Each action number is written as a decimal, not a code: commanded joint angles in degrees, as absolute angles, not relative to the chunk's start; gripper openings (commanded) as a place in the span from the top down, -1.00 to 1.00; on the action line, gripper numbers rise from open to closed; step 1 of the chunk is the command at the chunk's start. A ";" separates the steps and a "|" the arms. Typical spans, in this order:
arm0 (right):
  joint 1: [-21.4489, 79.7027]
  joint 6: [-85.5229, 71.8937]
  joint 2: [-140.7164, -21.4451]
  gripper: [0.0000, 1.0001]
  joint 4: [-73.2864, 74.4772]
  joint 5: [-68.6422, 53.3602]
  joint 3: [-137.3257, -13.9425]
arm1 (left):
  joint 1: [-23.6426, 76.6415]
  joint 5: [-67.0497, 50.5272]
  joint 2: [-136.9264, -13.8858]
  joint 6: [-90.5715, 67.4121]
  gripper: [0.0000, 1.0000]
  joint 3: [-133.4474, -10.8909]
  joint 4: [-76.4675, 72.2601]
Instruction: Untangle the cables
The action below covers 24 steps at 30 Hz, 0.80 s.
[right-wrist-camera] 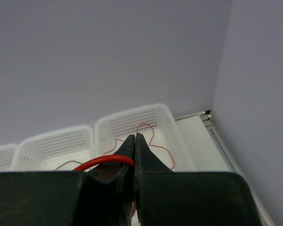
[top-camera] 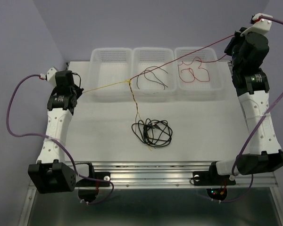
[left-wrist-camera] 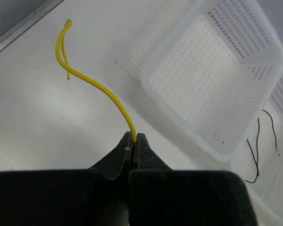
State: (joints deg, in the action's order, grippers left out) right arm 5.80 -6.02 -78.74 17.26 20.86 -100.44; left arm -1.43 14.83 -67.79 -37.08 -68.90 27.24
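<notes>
My left gripper (left-wrist-camera: 134,136) is shut on a yellow cable (left-wrist-camera: 99,87), whose free end curls over the table. In the top view that yellow cable (top-camera: 106,86) runs taut from the left gripper (top-camera: 79,90) to a knot (top-camera: 129,83) over the baskets. My right gripper (right-wrist-camera: 135,137) is shut on a red cable (right-wrist-camera: 104,160), held high at the back right (top-camera: 233,42). The red cable (top-camera: 179,59) runs taut down to the same knot. A twisted strand (top-camera: 136,103) hangs from the knot to a black cable coil (top-camera: 152,132) on the table.
Three white perforated baskets stand in a row at the back: the left one (top-camera: 96,70), the middle one (top-camera: 153,59) with a thin black cable (top-camera: 151,77), and the right one (top-camera: 217,70) with a looped red cable (top-camera: 193,70). Thick purple arm cables hang at both sides.
</notes>
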 commanded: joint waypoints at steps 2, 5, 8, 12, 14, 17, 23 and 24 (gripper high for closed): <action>-3.94 -8.70 -78.75 0.99 17.66 21.19 -105.55 | -7.99 18.90 -70.31 -36.39 1.00 -70.84 32.69; -9.22 -9.49 -81.03 0.99 20.03 18.64 -110.20 | -12.91 18.02 -71.19 -36.04 1.00 -72.07 33.83; -11.07 -9.84 -82.52 0.99 21.09 18.11 -113.55 | -18.86 18.37 -72.77 -35.16 1.00 -75.31 35.94; -11.07 -10.54 -84.63 0.99 22.93 15.57 -118.29 | -27.30 13.47 -73.39 -33.75 1.00 -77.60 36.74; -11.07 -11.24 -85.34 0.99 23.38 12.24 -120.23 | -28.12 11.09 -72.60 -33.40 1.00 -79.19 36.57; -11.07 -13.88 -84.99 0.99 23.38 -5.22 -119.27 | -26.99 3.71 -70.50 -32.25 1.00 -76.04 31.30; -9.77 -20.48 -83.58 0.99 15.03 -34.26 -111.01 | -5.47 2.37 -69.78 -32.43 1.00 -70.58 26.02; -7.84 -19.96 -83.24 0.99 14.33 -35.32 -110.22 | -1.88 2.29 -70.22 -33.21 1.00 -69.01 25.67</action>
